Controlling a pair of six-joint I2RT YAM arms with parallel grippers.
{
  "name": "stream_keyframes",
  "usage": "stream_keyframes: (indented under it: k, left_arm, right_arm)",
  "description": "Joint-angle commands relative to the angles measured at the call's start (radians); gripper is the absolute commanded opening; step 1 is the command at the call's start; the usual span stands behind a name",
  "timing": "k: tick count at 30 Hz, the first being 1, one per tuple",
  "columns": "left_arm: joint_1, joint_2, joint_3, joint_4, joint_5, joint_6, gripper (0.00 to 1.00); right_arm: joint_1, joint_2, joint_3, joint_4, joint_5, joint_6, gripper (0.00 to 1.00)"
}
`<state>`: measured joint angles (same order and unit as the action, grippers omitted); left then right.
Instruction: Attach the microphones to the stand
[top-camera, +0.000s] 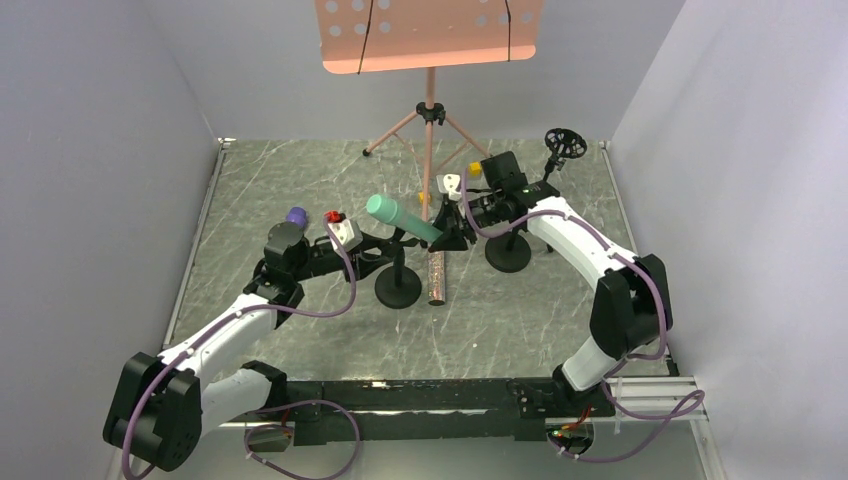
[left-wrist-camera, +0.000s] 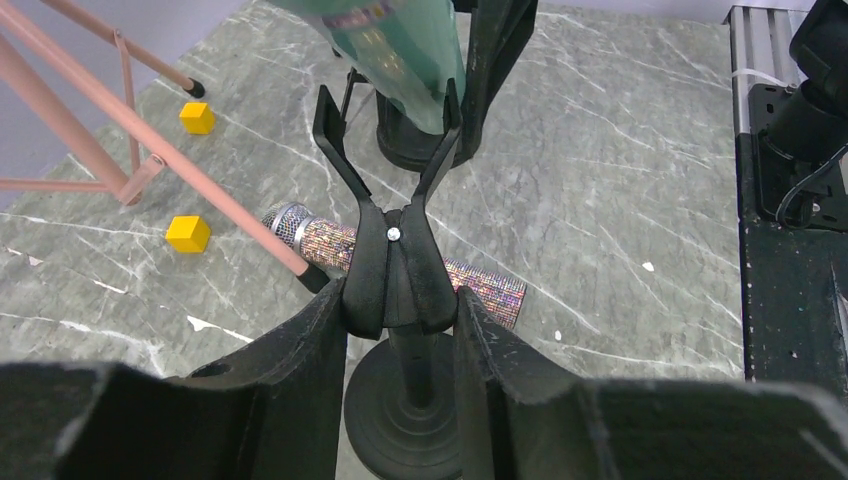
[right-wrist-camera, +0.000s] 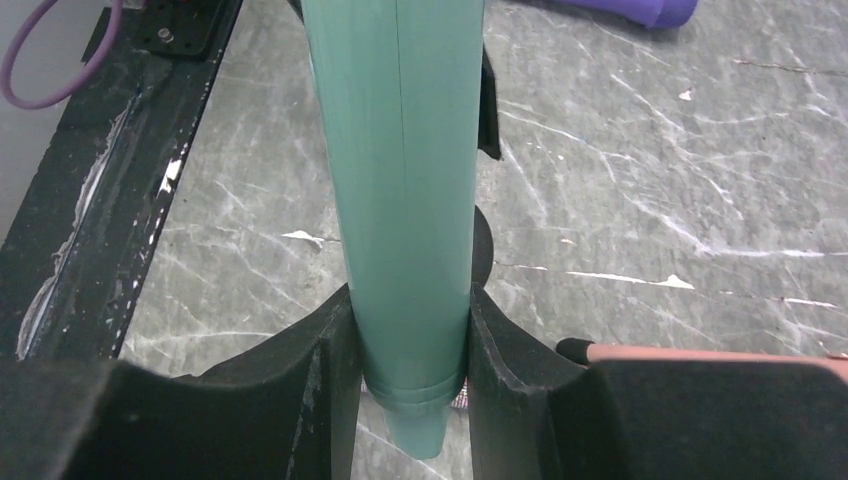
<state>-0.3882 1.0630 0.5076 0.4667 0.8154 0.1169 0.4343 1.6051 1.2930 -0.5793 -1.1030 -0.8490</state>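
My right gripper (top-camera: 452, 232) (right-wrist-camera: 412, 370) is shut on the tail end of the mint-green microphone (top-camera: 400, 217) (right-wrist-camera: 400, 200), holding it tilted over the black stand (top-camera: 398, 290). My left gripper (top-camera: 385, 245) (left-wrist-camera: 400, 300) is shut on the neck of the stand's forked clip (left-wrist-camera: 390, 190). The green microphone (left-wrist-camera: 400, 50) sits at the mouth of the fork, against its prong tips. The glittery microphone (top-camera: 436, 278) (left-wrist-camera: 330, 245) lies flat on the table beside the stand's base (left-wrist-camera: 400, 420). The purple microphone (top-camera: 296, 215) (right-wrist-camera: 640, 10) lies at the left.
A pink music stand (top-camera: 430, 100) straddles the back of the table, one leg (left-wrist-camera: 200, 180) (right-wrist-camera: 700, 353) near the grippers. A second black stand (top-camera: 508, 253) is under the right arm. Two yellow cubes (left-wrist-camera: 188, 233) (left-wrist-camera: 197, 117) and a small red object (top-camera: 334, 216) lie nearby.
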Motion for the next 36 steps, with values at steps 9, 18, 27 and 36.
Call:
stream_keyframes:
  k: [9, 18, 27, 36]
  left_arm:
    - [0.008, 0.010, 0.034, 0.004, 0.067, 0.026, 0.29]
    - [0.016, 0.023, 0.042, 0.008, 0.096, 0.013, 0.28]
    - [0.023, 0.024, 0.054, -0.011, 0.094, -0.004, 0.65]
    - [0.023, -0.053, 0.009, -0.001, 0.041, 0.015, 0.99]
  right_arm:
    - [0.069, 0.108, 0.089, -0.125, 0.049, -0.202, 0.03]
    - [0.115, 0.138, 0.081, -0.123, 0.044, -0.216, 0.03]
    - [0.113, 0.139, 0.077, -0.101, 0.043, -0.159, 0.09]
    - [0.099, 0.093, 0.029, 0.004, 0.049, -0.036, 0.49]
